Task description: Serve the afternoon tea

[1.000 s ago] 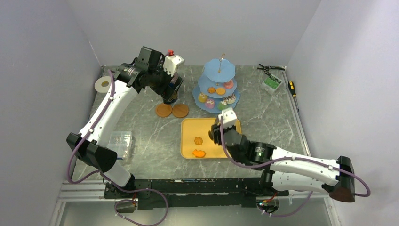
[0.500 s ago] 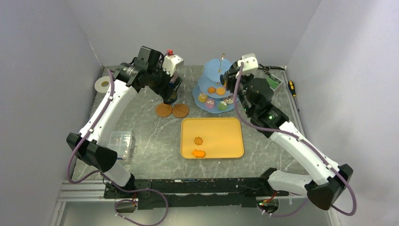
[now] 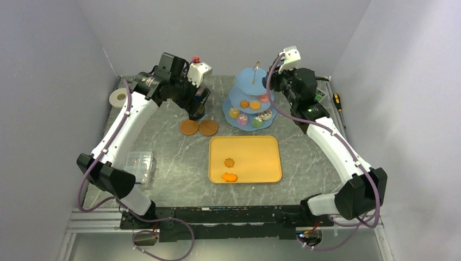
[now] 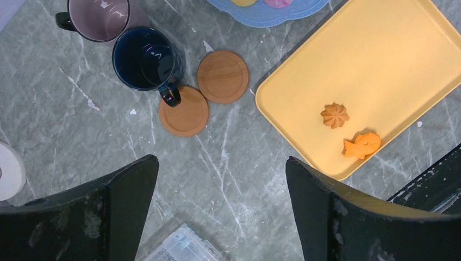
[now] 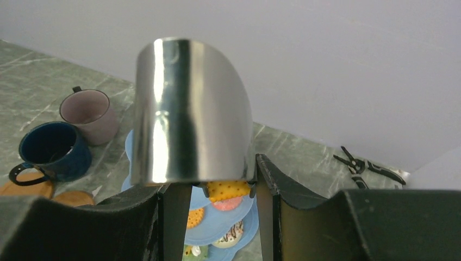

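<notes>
Silver tongs (image 5: pixel 190 119) are clamped in my right gripper (image 5: pixel 212 185) (image 3: pixel 270 81), and their tips pinch a square orange biscuit (image 5: pixel 228 190) above the light-blue three-tier stand (image 3: pixel 247 81) (image 5: pixel 217 228). Doughnuts, cupcakes and biscuits lie on its lower tiers. Two more orange biscuits (image 3: pixel 229 162) (image 4: pixel 361 145) rest on the yellow tray (image 3: pixel 255 163). My left gripper (image 4: pixel 220 163) (image 3: pixel 197 109) hangs open above the table near the dark-blue mug (image 4: pixel 147 57), the mauve mug (image 4: pixel 98 16) and two brown coasters (image 4: pixel 223 76) (image 4: pixel 184 111). The dark-blue mug's handle overlaps one coaster.
A white tape roll (image 3: pixel 117 98) lies at the far left. A clear plastic box (image 3: pixel 140 163) sits at the near left. Black pliers (image 3: pixel 312 79), a green box (image 3: pixel 314 96) and a screwdriver (image 3: pixel 338 101) lie at the back right.
My right arm has swung from the tray up and back to the stand's right side, carrying the tongs. The left arm has not moved.
</notes>
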`<state>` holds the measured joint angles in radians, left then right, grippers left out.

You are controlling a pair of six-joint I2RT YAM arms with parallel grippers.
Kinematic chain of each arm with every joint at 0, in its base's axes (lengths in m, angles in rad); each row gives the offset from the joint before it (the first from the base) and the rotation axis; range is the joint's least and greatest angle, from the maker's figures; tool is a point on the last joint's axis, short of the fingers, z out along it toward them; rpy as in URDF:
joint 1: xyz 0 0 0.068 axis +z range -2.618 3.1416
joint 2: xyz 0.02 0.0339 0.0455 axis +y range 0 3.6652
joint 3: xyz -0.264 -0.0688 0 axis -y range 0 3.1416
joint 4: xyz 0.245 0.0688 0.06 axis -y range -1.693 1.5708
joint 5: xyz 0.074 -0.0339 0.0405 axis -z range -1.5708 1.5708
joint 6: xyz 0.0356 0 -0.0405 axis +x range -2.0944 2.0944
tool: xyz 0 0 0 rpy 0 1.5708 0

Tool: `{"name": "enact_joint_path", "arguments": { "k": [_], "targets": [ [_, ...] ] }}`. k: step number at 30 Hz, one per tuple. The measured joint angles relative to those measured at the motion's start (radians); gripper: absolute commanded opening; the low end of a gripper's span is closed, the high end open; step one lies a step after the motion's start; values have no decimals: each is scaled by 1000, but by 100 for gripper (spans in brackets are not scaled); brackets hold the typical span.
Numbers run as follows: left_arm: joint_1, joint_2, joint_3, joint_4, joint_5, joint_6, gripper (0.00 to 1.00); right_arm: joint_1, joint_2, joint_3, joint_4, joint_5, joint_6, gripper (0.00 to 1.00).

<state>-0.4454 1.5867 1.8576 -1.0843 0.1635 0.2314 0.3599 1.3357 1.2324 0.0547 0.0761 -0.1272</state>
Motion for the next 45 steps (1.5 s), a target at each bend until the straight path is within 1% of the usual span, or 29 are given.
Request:
{"name": "enact_joint_path", "arguments": {
  "k": [9,16,22,26,29,34,38,42,45],
  "targets": [
    [1,0,0,0,0,0,93,-17,44,27,61,-110,0,37],
    [1,0,0,0,0,2,93,-18,101,28,82,-138,0,49],
    [2,0,-2,0,-3,4,93,-19,104,28,87,-138,-3,59],
    [2,0,-2,0,-3,4,93,-19,89,25,87,-138,-4,61],
    [2,0,-2,0,-3,3,93,-19,58,19,87,-139,-4,60],
    [2,0,-2,0,-3,3,93,-9,-16,3,80,-159,-3,59],
    [3,0,-3,0,-3,3,93,51,-124,-58,61,-154,-1,59],
    [9,0,-4,0,-2,3,93,188,-243,-146,42,-126,4,58],
    [18,0,-4,0,1,0,93,296,-299,-201,11,-92,18,58]
  ]
}}
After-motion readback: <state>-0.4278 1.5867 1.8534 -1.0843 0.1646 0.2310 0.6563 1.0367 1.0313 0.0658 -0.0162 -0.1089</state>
